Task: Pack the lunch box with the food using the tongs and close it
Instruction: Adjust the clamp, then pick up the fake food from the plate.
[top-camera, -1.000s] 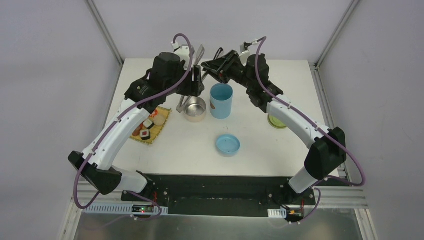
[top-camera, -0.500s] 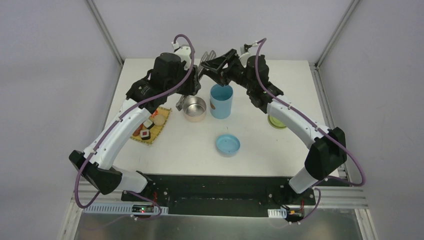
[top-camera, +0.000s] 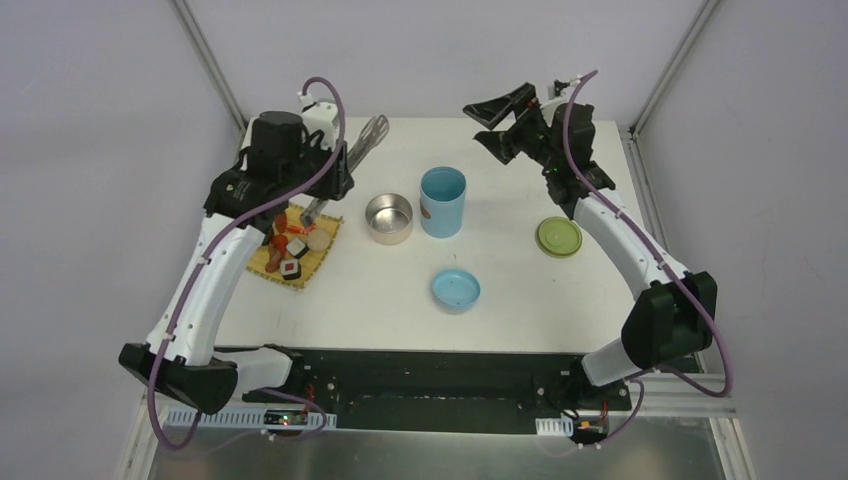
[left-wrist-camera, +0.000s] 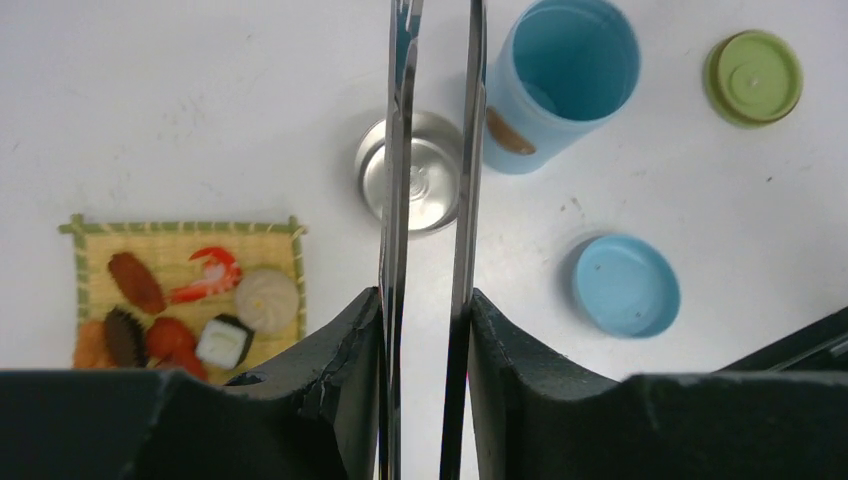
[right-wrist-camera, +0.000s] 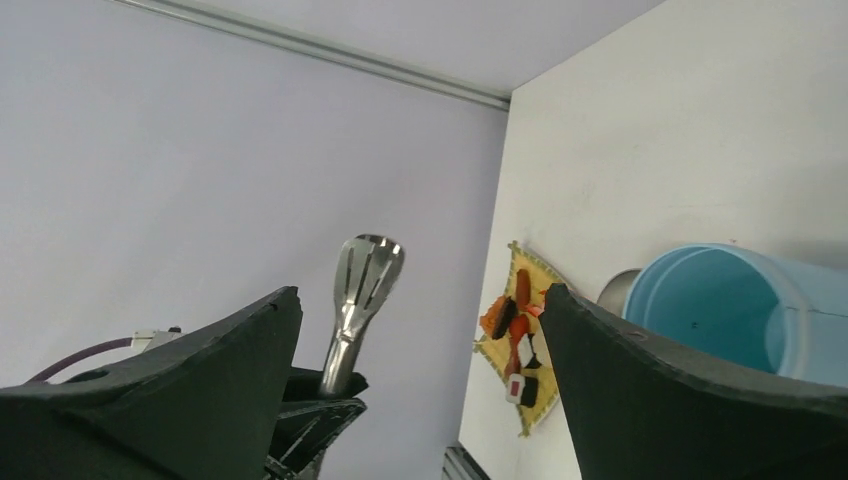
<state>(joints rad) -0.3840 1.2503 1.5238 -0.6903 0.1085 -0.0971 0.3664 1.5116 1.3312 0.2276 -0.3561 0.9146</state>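
Note:
My left gripper (top-camera: 325, 187) (left-wrist-camera: 425, 325) is shut on the silver tongs (top-camera: 366, 140) (left-wrist-camera: 398, 150), whose two arms run up between its fingers (left-wrist-camera: 345, 345). It hangs above the table's left side, near the yellow mat of food (top-camera: 295, 252) (left-wrist-camera: 185, 290) with the orange-red shrimp (left-wrist-camera: 208, 275). The steel bowl (top-camera: 388, 217) (left-wrist-camera: 432, 190) and the open light-blue cylinder (top-camera: 443, 200) (left-wrist-camera: 565, 80) stand mid-table. My right gripper (top-camera: 480, 122) (right-wrist-camera: 415, 330) is open and empty, raised behind the cylinder (right-wrist-camera: 720, 310). The tongs' slotted end (right-wrist-camera: 366, 272) shows beyond it.
The blue lid (top-camera: 456, 290) (left-wrist-camera: 626, 284) lies upturned in front of the cylinder. The olive-green lid (top-camera: 558, 237) (left-wrist-camera: 753, 77) lies to the right under the right arm. Grey walls and frame posts close in the table's back.
The right gripper let go of the tongs, opened wide and drew back to the right. The left arm swung left with the tongs, away from above the bowl toward the mat.

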